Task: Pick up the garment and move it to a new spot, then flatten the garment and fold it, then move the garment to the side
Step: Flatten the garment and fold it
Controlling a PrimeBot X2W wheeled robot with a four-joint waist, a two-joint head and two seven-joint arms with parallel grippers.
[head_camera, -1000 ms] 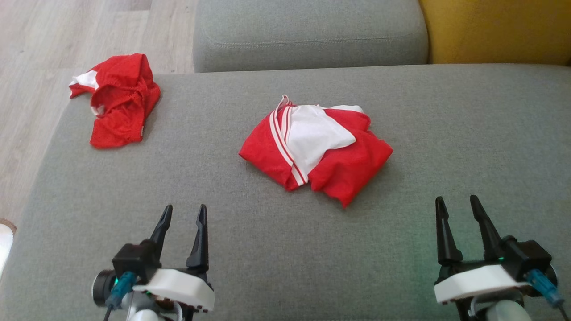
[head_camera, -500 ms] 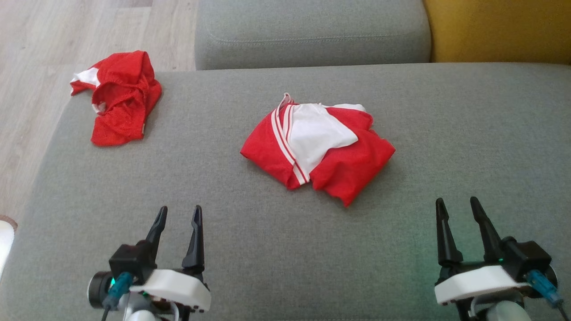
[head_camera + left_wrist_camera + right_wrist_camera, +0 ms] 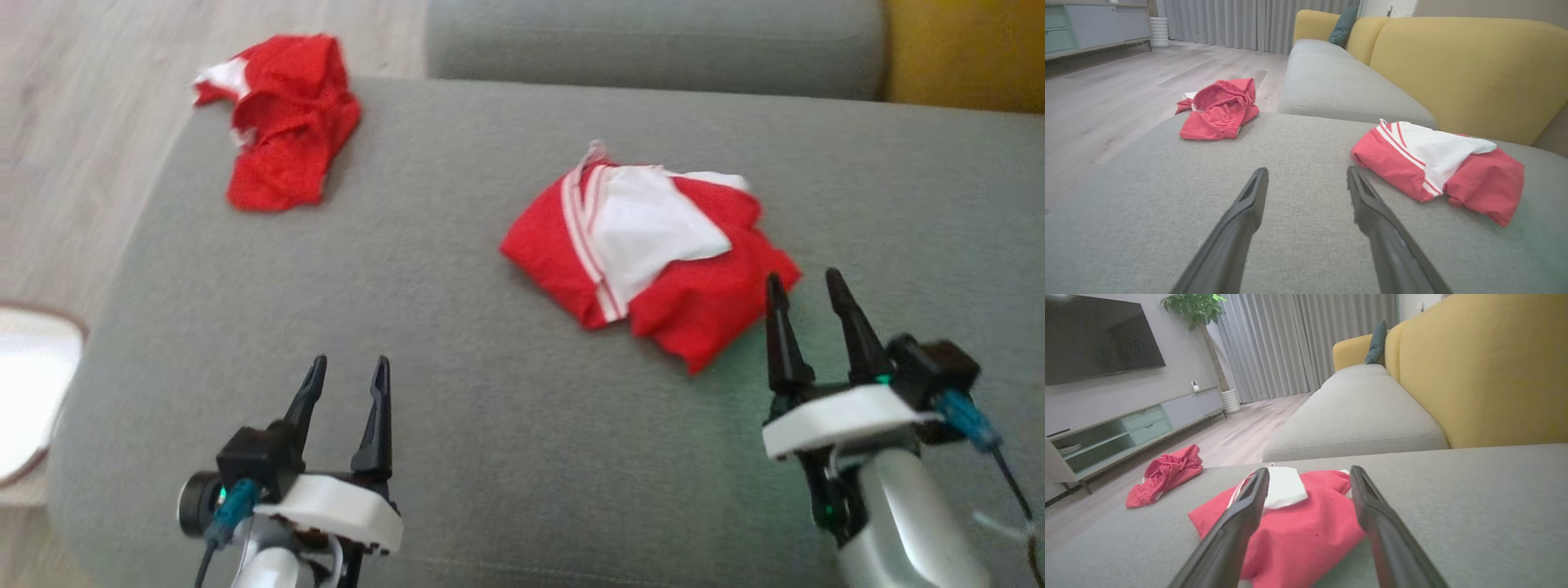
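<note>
I judge no step complete: the garment (image 3: 653, 245) lies crumpled at frame centre-right on the sofa seat (image 3: 490, 441), left end effector (image 3: 351, 361) and right end effector (image 3: 802, 278) parted and empty, so pickup, flattening, folding and set-aside remain.

Open right hand (image 3: 1309, 477) before red-and-white garment (image 3: 1294, 535)

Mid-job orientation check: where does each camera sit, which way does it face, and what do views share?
Head view: on the head, facing forward and down at the sofa seat; left gripper lower left, right gripper lower right, jaws open.
Left wrist view: on the left wrist, facing along its jaws across the seat toward the floor.
Right wrist view: on the right wrist, its jaws aimed at the red and white garment.
Shared: that garment, plus the crumpled red garment.
</note>
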